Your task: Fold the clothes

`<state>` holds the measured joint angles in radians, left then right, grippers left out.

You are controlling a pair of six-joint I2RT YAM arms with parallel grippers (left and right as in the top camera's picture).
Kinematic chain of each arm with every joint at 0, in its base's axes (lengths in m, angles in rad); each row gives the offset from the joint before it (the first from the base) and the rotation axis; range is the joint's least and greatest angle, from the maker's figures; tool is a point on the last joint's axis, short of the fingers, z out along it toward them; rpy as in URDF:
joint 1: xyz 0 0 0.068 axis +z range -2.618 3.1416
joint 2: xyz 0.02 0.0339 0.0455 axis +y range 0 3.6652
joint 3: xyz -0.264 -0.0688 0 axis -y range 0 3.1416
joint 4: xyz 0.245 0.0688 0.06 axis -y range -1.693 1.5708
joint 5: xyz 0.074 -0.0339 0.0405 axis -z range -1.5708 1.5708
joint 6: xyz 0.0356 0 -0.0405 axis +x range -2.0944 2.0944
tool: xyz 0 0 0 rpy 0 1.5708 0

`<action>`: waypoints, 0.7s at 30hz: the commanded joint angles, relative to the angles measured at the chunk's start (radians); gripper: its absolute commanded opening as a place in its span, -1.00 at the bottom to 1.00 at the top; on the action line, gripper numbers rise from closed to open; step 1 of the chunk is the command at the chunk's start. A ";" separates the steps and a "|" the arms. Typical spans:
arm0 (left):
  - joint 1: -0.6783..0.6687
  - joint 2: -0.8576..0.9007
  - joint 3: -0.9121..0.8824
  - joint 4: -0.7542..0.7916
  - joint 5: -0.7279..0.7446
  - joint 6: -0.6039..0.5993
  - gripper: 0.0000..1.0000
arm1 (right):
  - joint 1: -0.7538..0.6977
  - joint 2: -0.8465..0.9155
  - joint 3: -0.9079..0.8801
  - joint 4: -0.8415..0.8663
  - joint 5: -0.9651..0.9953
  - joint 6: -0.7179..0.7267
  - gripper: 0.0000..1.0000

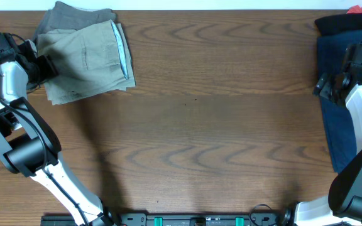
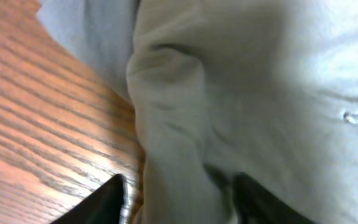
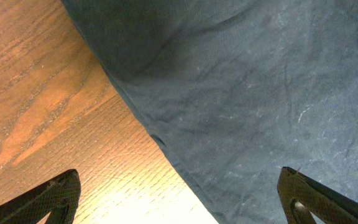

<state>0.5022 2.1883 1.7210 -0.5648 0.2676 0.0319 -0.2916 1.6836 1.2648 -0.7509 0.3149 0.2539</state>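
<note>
Folded khaki-beige shorts (image 1: 87,59) with a pale blue inner waistband lie at the far left, on top of a grey-olive garment (image 1: 74,16). My left gripper (image 1: 46,66) is at the shorts' left edge. In the left wrist view its fingers (image 2: 179,205) straddle a fold of the khaki cloth (image 2: 260,93), with a sliver of table still showing beside the left finger. My right gripper (image 1: 325,85) hangs open over the left edge of a navy garment (image 1: 333,125). In the right wrist view its fingers (image 3: 179,199) are wide apart above the navy cloth (image 3: 260,93), holding nothing.
A black garment (image 1: 341,24) and a bit of red cloth (image 1: 357,9) lie at the far right corner behind the navy one. The wooden table (image 1: 219,113) stretches between the two piles. The arm bases stand along the near edge.
</note>
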 commanded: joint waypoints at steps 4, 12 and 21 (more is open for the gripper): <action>-0.005 -0.002 -0.002 0.019 0.017 0.013 -0.63 | -0.003 -0.010 -0.001 -0.002 0.018 -0.008 0.99; -0.044 -0.019 0.013 0.043 0.008 0.021 -0.88 | -0.003 -0.010 -0.001 -0.002 0.018 -0.008 0.98; -0.156 -0.110 0.037 0.078 -0.100 0.070 -0.88 | -0.003 -0.010 -0.001 -0.002 0.018 -0.008 0.99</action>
<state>0.3985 2.1609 1.7210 -0.5049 0.2214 0.0662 -0.2916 1.6836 1.2648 -0.7513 0.3149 0.2543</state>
